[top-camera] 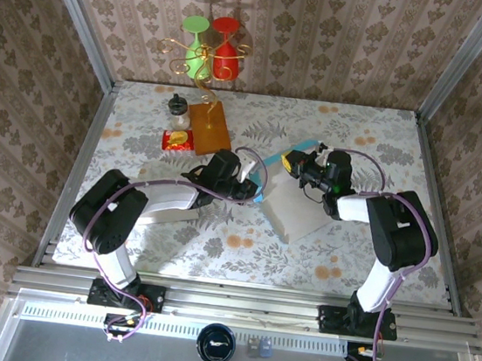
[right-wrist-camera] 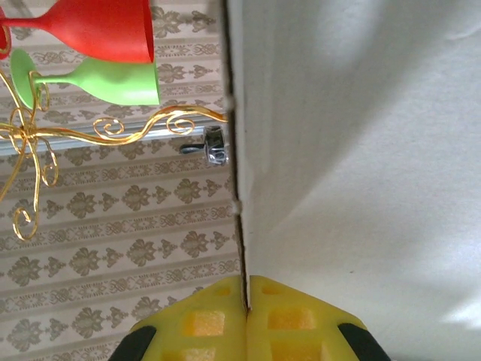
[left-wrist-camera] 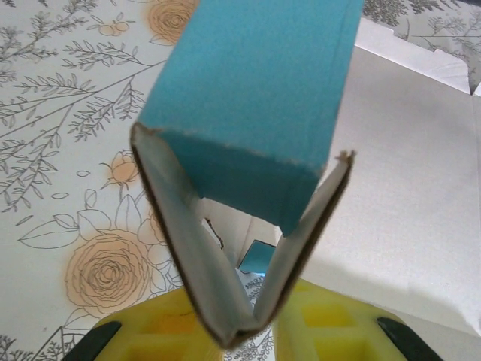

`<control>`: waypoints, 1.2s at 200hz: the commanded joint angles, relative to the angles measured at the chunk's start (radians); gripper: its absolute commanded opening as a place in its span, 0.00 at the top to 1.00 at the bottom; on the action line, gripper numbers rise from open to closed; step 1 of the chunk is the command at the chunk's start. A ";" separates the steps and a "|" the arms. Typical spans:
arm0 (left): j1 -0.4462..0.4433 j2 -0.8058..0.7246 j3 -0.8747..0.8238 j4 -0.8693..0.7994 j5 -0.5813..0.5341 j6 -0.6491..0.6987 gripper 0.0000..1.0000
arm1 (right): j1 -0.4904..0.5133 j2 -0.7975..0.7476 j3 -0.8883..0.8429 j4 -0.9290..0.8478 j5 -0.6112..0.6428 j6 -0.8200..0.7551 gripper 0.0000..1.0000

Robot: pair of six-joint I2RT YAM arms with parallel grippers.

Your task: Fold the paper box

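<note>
Two claws: both at the paper box (top-camera: 303, 210), only the right one clamped on it, mid desk (top-camera: 379, 131).
Left claw (left-wrist-camera: 240, 331): part open around a folded flap, not yet closed on it. The V-shaped crease sits between its yellow pads (left-wrist-camera: 150, 335), and both leaves of the V spread up and away from it.
Blue flap (left-wrist-camera: 255, 90): straight ahead of the left claw, just past the open end of the V, raised off the desk.
Right claw (right-wrist-camera: 246, 301): pads pressed together on the thin edge of a white panel (right-wrist-camera: 361, 150). The panel runs ahead of the claw and covers everything to its right.
Box position: from above, the white sheet spreads over the desk between the two claws. The left claw is at its left edge, the right claw at its far edge.
Beyond the right claw: a red glass (right-wrist-camera: 98, 30) and a green glass (right-wrist-camera: 98, 83) on a gold wire stand (right-wrist-camera: 113, 135), against the patterned wall.
Far side of the left claw: a brown board (top-camera: 211, 124), a small bottle (top-camera: 177, 111) and a red packet (top-camera: 178, 141), all apart from the box.
</note>
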 commanded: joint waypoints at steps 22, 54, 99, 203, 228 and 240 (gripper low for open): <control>0.001 -0.007 0.042 -0.017 -0.083 -0.030 0.79 | 0.030 -0.035 -0.028 0.033 0.059 0.049 1.00; 0.001 -0.011 0.048 -0.025 -0.110 -0.027 0.78 | 0.037 -0.033 -0.040 0.053 0.091 0.087 1.00; 0.001 0.004 0.061 -0.031 -0.110 -0.027 0.77 | 0.058 -0.041 -0.040 0.033 0.134 0.116 1.00; 0.003 0.023 0.072 0.014 -0.068 -0.030 0.74 | 0.071 -0.048 -0.026 -0.022 0.180 0.159 1.00; 0.007 0.030 0.078 0.011 -0.064 -0.037 0.74 | 0.072 -0.064 -0.016 -0.051 0.192 0.157 1.00; 0.008 0.031 0.080 0.010 -0.062 -0.039 0.74 | 0.072 -0.065 -0.012 -0.056 0.192 0.153 1.00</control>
